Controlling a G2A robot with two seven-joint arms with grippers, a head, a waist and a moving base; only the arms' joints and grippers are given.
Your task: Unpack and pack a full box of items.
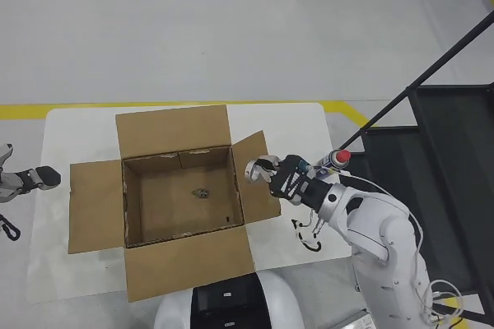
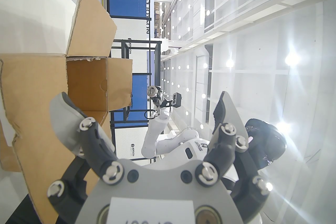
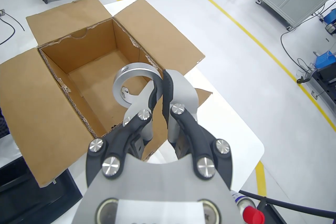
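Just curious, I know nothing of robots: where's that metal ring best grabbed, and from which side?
On the metal ring, grip the wall: one finger through the hole, one outside, coming from its face side. The open centre and narrow wall suit that; the right pincer seems to hold it so.

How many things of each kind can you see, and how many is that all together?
Cardboard box, open: 1
Metal ring, held in the right gripper: 1
Small grey part on the box floor: 1
Red-capped can: 1
Total: 4
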